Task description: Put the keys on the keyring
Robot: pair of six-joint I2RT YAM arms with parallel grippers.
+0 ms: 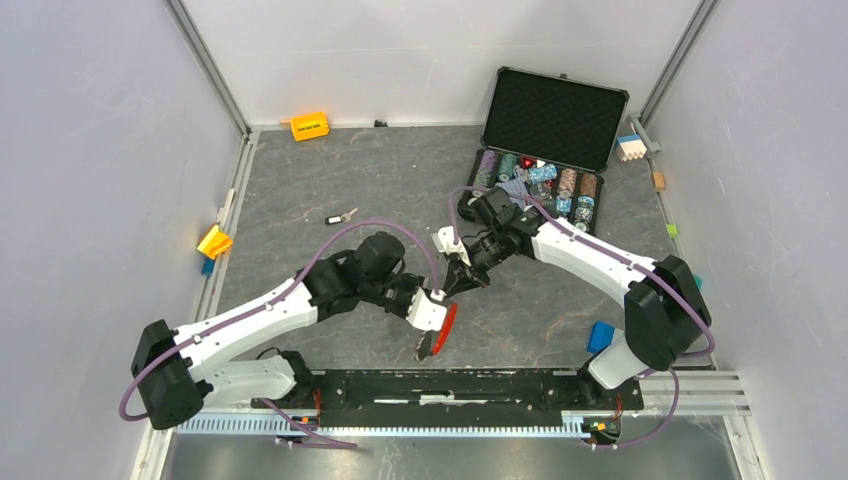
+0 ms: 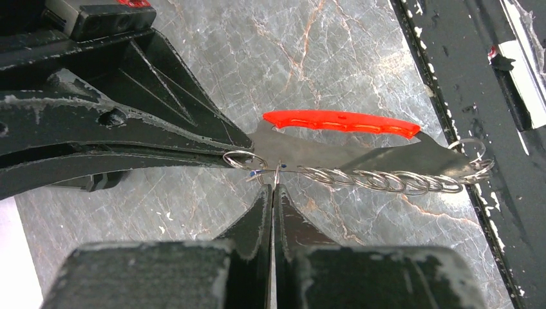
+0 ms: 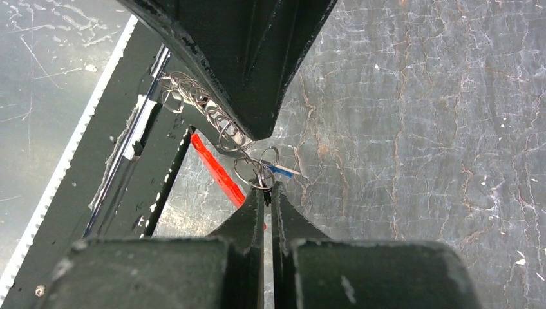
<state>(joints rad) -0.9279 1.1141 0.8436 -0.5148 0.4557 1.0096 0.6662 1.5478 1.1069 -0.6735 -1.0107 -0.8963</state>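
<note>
The keyring is a row of silver rings along a flat metal blade with a red handle (image 2: 341, 122). It hangs just above the table near the front rail, the handle showing in the top view (image 1: 449, 325). My left gripper (image 2: 273, 188) is shut on the keyring's end ring; from above it sits mid-table (image 1: 445, 300). My right gripper (image 3: 268, 190) is shut on a small split ring carrying a key with a blue-and-white tag (image 3: 281, 170), close to the left fingers (image 3: 254, 116). Another key (image 1: 341, 216) lies on the table to the far left.
An open black case (image 1: 555, 120) with poker chips (image 1: 540, 185) stands at the back right. An orange block (image 1: 310, 126) lies at the back, a yellow block (image 1: 214, 241) at the left edge, a blue block (image 1: 601, 335) by the right base. A black rail (image 1: 450, 385) runs along the near edge.
</note>
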